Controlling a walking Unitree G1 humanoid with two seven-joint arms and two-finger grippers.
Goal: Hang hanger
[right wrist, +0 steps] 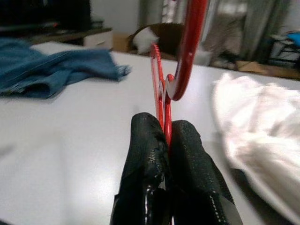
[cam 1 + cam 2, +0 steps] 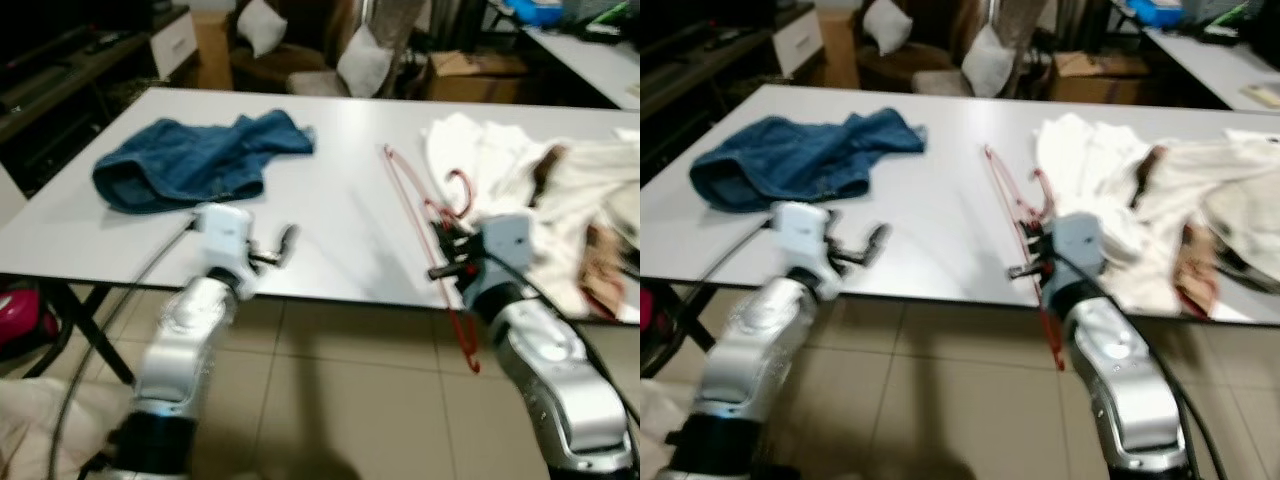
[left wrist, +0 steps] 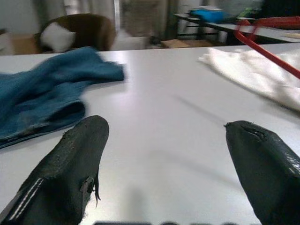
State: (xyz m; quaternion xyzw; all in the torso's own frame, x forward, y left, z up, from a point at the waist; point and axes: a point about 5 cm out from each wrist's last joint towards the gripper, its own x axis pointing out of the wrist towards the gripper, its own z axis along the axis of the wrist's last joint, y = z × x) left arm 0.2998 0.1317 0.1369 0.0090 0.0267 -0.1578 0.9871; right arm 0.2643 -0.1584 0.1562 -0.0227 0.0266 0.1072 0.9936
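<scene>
While its two black fingers [image 1: 187, 159] are pressed together on a thin red bar, the right gripper [image 2: 447, 262] pinches the red hanger [image 2: 412, 215] at the near edge of the white table [image 2: 330, 215], on the right side. The hanger runs through the grip: its long arm stretches away over the tabletop toward the far side, its hook [image 2: 460, 190] curls up just beyond the gripper beside the white clothes, and another part of it hangs down past the table edge on the near side, over the tiled floor [image 2: 340, 390]. The pile of white clothes [image 2: 540, 190] lies just right of the hanger, reaching to the table's right end. The left gripper [image 2: 270, 250] hovers at the near edge on the left side, well apart from the hanger, its fingers [image 3: 70, 168] spread wide with bare tabletop between them. Beyond it, on the far left of the table, lies a crumpled blue denim garment [image 2: 195, 160]. Past the table's far edge stands a brown armchair [image 2: 290, 45] with white cushions.
</scene>
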